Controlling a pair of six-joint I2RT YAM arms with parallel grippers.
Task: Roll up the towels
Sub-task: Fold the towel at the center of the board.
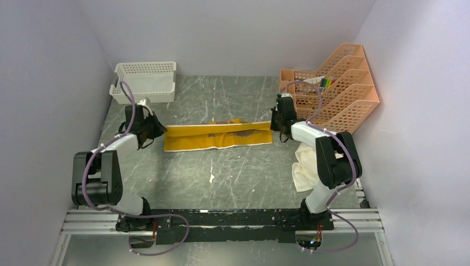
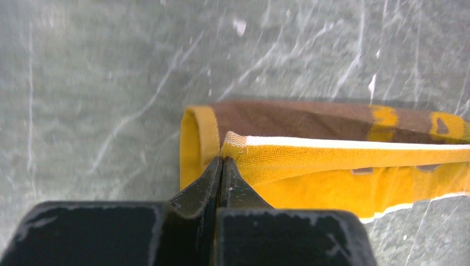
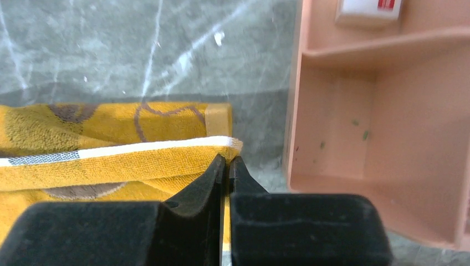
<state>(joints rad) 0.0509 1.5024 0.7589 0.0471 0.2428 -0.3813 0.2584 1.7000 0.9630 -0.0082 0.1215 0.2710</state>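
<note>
Top view: the yellow towel (image 1: 219, 137) is partly folded, one edge held up off the worktop (image 1: 233, 177) between the left gripper (image 1: 157, 130) and the right gripper (image 1: 273, 123). The cream towel (image 1: 304, 166) lies bunched beside the right arm.

Left wrist view: jaws together, clamped on one corner of the yellow towel.

Right wrist view: jaws together, clamped on the opposite corner.

Left arm (image 1: 105, 166): base on the near rail, elbow bent out to the left, forearm reaching forward and inward. Left gripper (image 1: 157, 131) sits low and points right. In its wrist view the left gripper (image 2: 223, 162) has its jaws pressed together, the tips pinching a corner of the yellow towel (image 2: 332, 172).

Right arm (image 1: 332, 158): base on the near rail, elbow raised at the right, forearm angled forward and inward. Right gripper (image 1: 274, 123) points left. In its wrist view the right gripper (image 3: 228, 159) has its jaws closed, the tips nipping the opposite corner.
</note>
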